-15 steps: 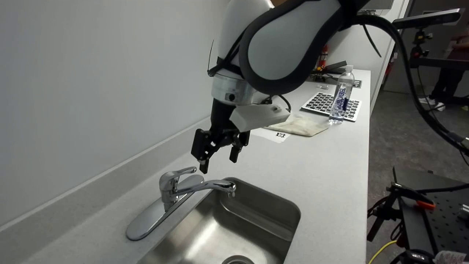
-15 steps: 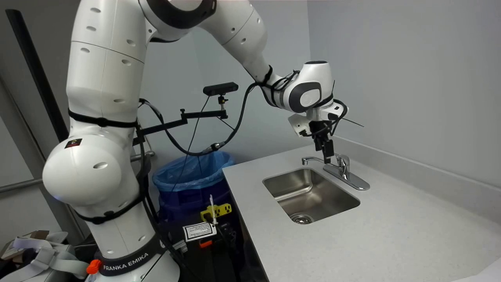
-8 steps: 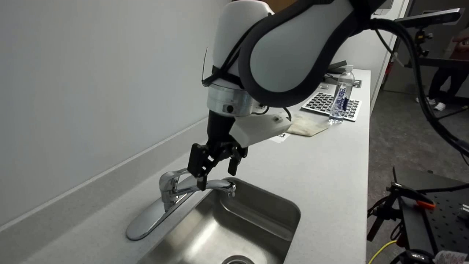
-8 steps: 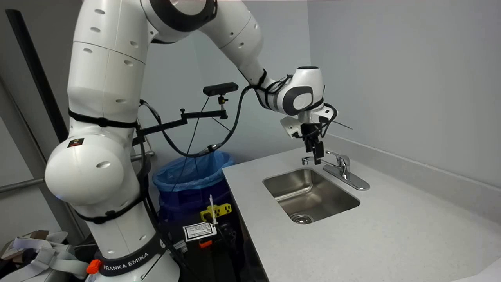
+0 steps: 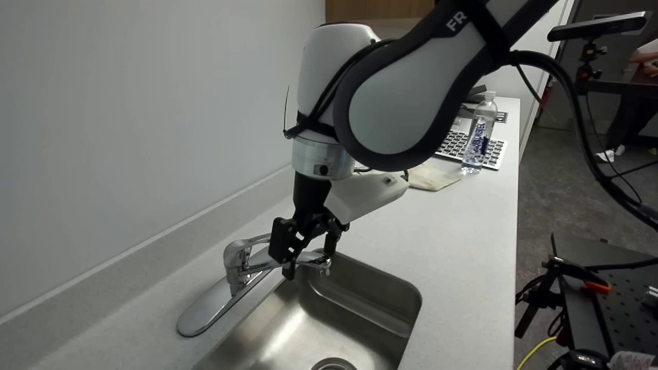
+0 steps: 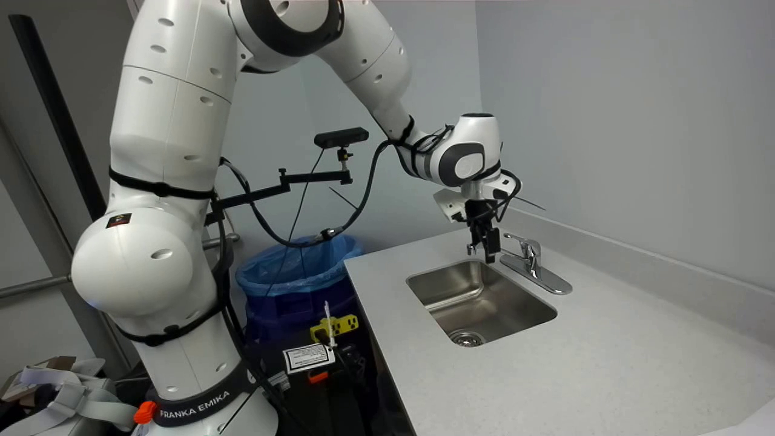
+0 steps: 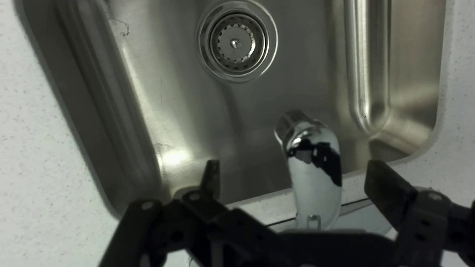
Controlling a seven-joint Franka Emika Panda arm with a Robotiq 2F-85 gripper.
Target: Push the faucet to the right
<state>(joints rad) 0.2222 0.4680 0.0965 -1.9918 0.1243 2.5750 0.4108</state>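
Two slim black fingers (image 7: 211, 178) of the black two-fingered gripper (image 5: 310, 257) stand well parted, the jaws released, with the curved spout (image 7: 315, 170) of the small, shiny chrome faucet (image 5: 237, 259) running between them. In the wrist view a gap shows on either side of the spout (the right one is narrower). In both exterior views the gripper points downward at the end of the white-and-black robot arm (image 6: 139, 257).

The faucet rises from a long, rounded chrome plate (image 5: 205, 308) beside the brushed-steel sink (image 5: 360, 308); in an exterior view it is left of the basin, near the pale grey wall (image 5: 154, 128), its spout reaching right over the far left corner. The short chrome lever (image 5: 258, 239) extends right above the spout, its tip hidden by the gripper.

A round steel drain (image 7: 236, 43) lies beyond the spout in the wrist view. Farther along the speckled pale countertop (image 5: 442, 257) are a beige cloth (image 5: 434, 177), a white panel with black squares (image 5: 455, 144) and a clear plastic bottle (image 5: 478, 136).
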